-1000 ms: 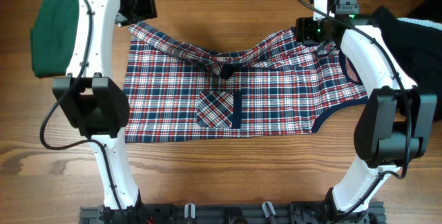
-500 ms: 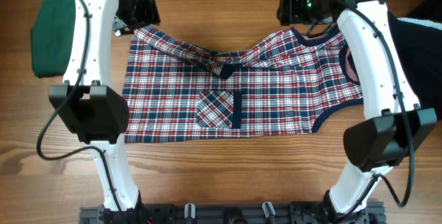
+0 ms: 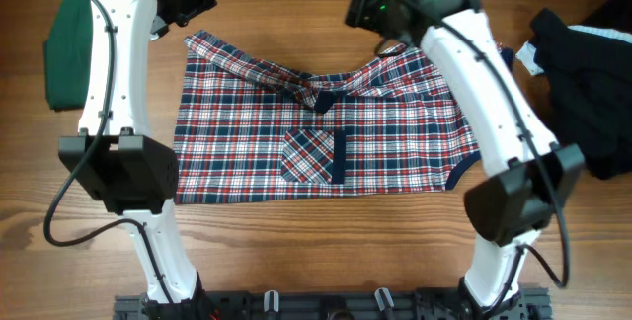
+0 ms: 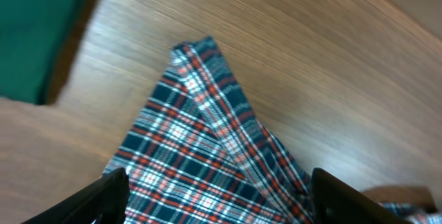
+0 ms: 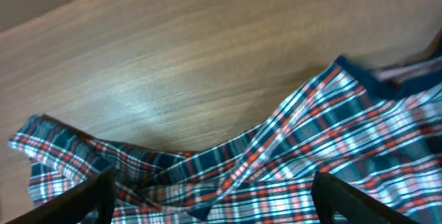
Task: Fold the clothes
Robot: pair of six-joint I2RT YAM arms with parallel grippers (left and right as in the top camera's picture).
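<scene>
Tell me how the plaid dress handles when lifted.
The plaid dress probably flops and drapes: it bunches in a ridge near its top edge. Thin and flat on the table, it likely wrinkles rather than slides when pushed.

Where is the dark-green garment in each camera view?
Overhead: dark-green garment at the far left, upper part, left of the plaid dress.
Left wrist: top-left corner, apart from the dress's corner.
Right wrist: not in it.
Shared landmark: the plaid dress, in all three views.
</scene>
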